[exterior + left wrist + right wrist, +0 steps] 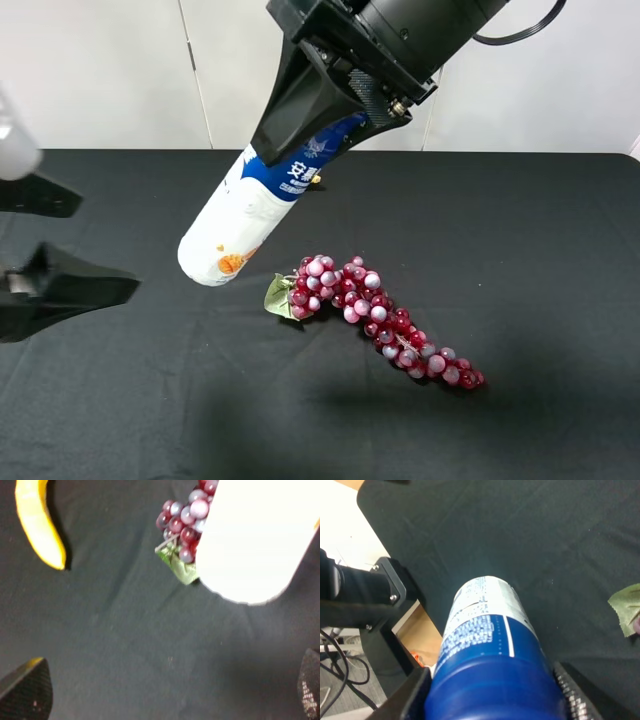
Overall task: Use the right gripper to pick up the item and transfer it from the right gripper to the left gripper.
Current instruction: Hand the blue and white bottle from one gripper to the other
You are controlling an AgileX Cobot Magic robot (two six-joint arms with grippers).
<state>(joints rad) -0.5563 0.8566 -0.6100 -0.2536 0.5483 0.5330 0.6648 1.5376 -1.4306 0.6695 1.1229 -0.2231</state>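
Black cloth [520, 250] below, the left gripper [108, 243] at nine o'clock gapes wide, while farther back the right gripper [325, 130] clamps the item [235, 225] aloft, base slanting toward eight o'clock; handover looks next, needing the open left gripper brought to that base.

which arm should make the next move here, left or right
Left. The right gripper grips the bottle at its blue end and holds it tilted in the air. The white base points toward the left gripper, whose jaws stand open and empty.
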